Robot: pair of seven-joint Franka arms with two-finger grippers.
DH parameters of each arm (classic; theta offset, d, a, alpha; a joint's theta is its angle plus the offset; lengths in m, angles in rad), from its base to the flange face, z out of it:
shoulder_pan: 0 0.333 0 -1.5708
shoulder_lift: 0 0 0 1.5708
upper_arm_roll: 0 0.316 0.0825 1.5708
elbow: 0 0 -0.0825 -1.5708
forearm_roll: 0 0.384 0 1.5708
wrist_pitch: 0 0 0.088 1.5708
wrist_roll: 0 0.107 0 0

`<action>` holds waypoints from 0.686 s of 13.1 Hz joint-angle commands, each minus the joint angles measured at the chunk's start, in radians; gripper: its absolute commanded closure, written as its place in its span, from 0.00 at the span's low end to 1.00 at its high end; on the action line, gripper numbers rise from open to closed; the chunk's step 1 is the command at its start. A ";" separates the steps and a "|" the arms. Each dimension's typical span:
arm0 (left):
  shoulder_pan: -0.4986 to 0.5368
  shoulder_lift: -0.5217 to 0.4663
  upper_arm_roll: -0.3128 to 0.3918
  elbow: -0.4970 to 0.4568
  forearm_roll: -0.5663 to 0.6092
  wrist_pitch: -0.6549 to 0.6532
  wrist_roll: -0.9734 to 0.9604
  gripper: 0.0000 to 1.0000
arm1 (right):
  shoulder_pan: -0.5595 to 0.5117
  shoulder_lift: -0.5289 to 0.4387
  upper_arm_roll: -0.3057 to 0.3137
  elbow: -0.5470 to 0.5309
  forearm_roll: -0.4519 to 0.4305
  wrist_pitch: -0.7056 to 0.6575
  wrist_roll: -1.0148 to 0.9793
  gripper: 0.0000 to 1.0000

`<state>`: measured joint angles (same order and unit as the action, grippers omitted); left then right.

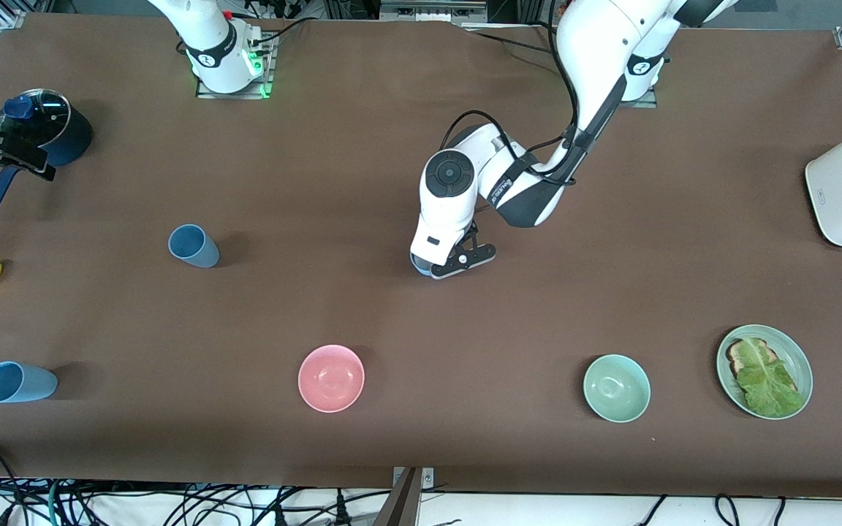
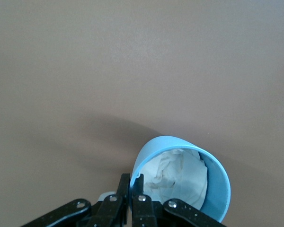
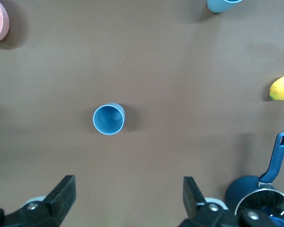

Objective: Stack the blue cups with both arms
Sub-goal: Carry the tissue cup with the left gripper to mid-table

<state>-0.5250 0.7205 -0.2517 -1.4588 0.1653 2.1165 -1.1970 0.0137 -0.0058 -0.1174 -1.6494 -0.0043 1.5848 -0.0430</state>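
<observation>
My left fingers [image 2: 131, 201] pinch the rim of a light, stiff sky-blue cup [image 2: 189, 182] at mid-table. My right gripper [image 3: 128, 198] hangs open above the darker cup [image 3: 108, 119].

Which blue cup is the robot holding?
The sky-blue cup pinched by its rim in the left hand, with white paper inside. The other two blue cups stand untouched on the table.

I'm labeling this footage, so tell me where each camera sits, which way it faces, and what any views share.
Front: high across the table, facing both arms' bases; left gripper low at mid-table.
Left wrist: looks past its shut fingers at a sky blue cup they pinch.
Right wrist: looks down between open right gripper at a darker blue cup.
Shared: that cup also shows in front.
</observation>
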 commanded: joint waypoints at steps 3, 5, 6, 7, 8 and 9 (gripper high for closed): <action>-0.024 0.039 0.012 0.038 0.057 0.010 -0.058 1.00 | -0.006 -0.010 0.002 -0.007 0.012 -0.006 -0.009 0.00; -0.024 0.036 0.012 0.038 0.057 0.010 -0.058 0.32 | -0.006 -0.011 0.002 -0.007 0.012 -0.009 -0.009 0.00; -0.026 0.034 0.014 0.038 0.066 0.010 -0.058 0.00 | -0.006 -0.011 0.002 -0.007 0.012 -0.011 -0.009 0.00; -0.027 0.031 0.011 0.038 0.100 0.010 -0.059 0.00 | -0.006 -0.011 0.002 -0.007 0.012 -0.011 -0.009 0.00; -0.027 0.030 0.011 0.038 0.115 0.010 -0.067 0.00 | -0.006 -0.011 0.002 -0.007 0.012 -0.011 -0.009 0.00; -0.027 0.028 0.011 0.038 0.118 0.010 -0.070 0.00 | -0.006 -0.011 0.002 -0.007 0.012 -0.011 -0.009 0.00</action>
<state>-0.5358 0.7344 -0.2497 -1.4554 0.2431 2.1300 -1.2394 0.0137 -0.0058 -0.1174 -1.6494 -0.0043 1.5815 -0.0432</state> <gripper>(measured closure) 0.471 0.000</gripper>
